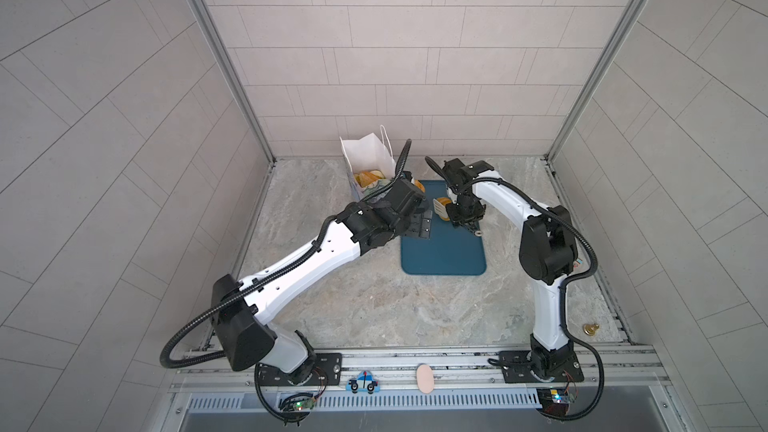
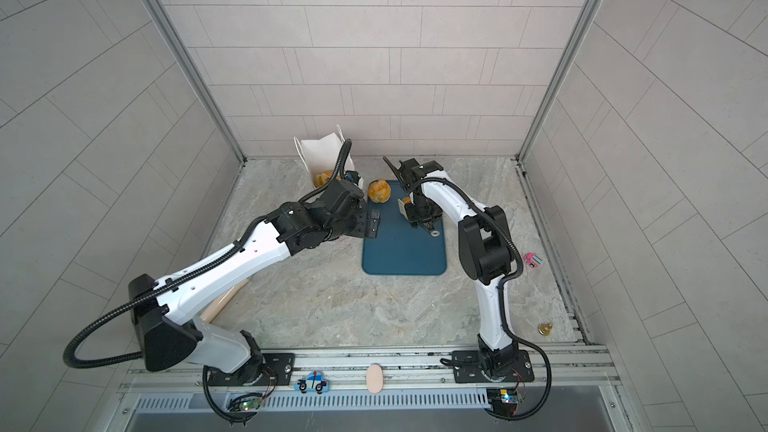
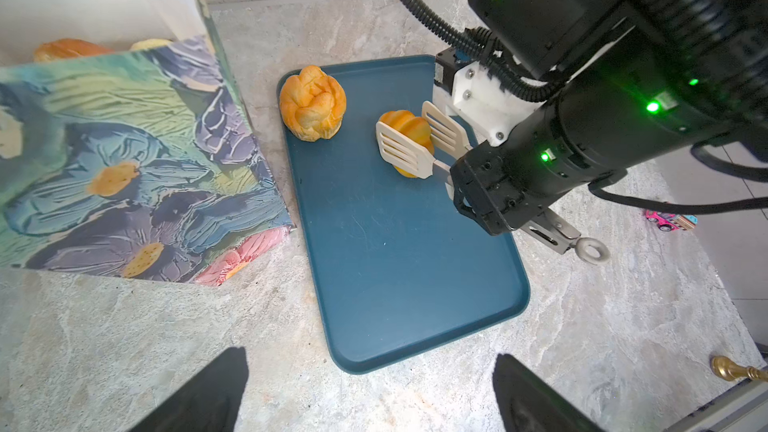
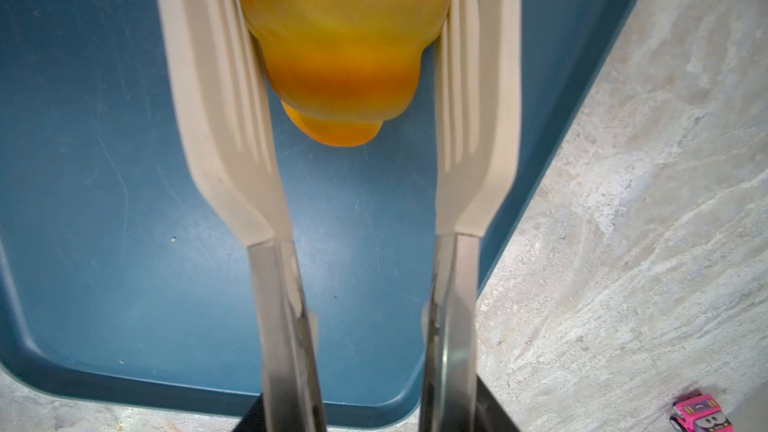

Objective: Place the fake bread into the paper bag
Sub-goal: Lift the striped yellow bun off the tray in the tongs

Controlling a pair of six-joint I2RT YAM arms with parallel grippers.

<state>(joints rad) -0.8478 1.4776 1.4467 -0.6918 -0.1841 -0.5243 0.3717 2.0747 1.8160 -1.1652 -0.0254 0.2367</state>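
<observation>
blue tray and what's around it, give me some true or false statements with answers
1. The tongs in the right tool clamp a piece of fake bread. True.
2. The blue tray carries no other bread. False: a braided roll sits on its corner by the paper bag.
3. The paper bag is empty. False: pastries show inside it.
4. The left tool is open and holds nothing. True.
5. The pink toy car lies on the tray. False: it lies on the table, off the tray.
</observation>
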